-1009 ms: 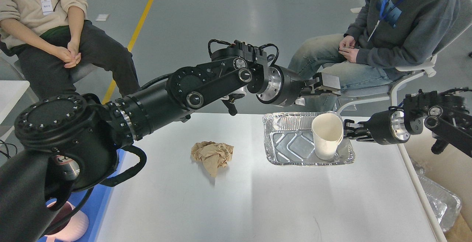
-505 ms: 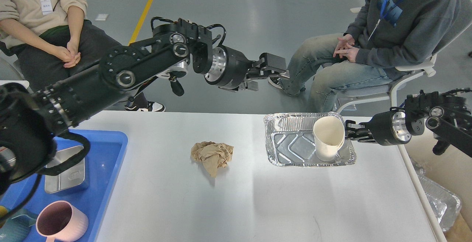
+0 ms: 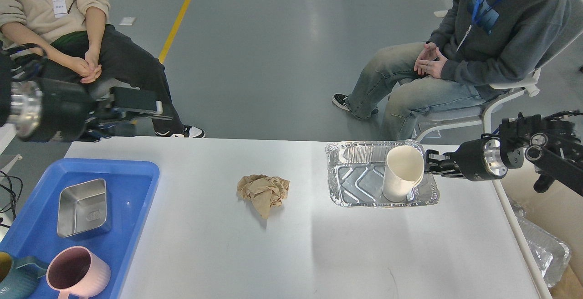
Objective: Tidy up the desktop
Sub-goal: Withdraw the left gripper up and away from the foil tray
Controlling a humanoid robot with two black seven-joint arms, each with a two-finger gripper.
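Observation:
The desktop [image 3: 319, 244] is a large white-grey tabletop. A crumpled ball of brown paper [image 3: 263, 192] lies near its middle. At the back right a foil tray [image 3: 355, 178] is held up above the table, and a white paper cup [image 3: 401, 173] stands in it, tilted. My right gripper [image 3: 430, 164] comes in from the right and is shut on the foil tray's right rim. My left gripper [image 3: 136, 107] hovers beyond the table's far left corner, holding nothing. It looks dark, and I cannot make out how its fingers stand.
A blue plastic tray [image 3: 132, 185] at the left edge holds a steel container [image 3: 83, 208], a pink mug [image 3: 77, 274] and a teal item [image 3: 13, 280]. Two people sit beyond the far edge. More foil trays [image 3: 546, 249] lie below the table's right side.
My left arm has swung from over the foil tray far to the left, uncovering the blue tray. The right gripper stays on the foil tray's rim, and the cup has tilted a little.

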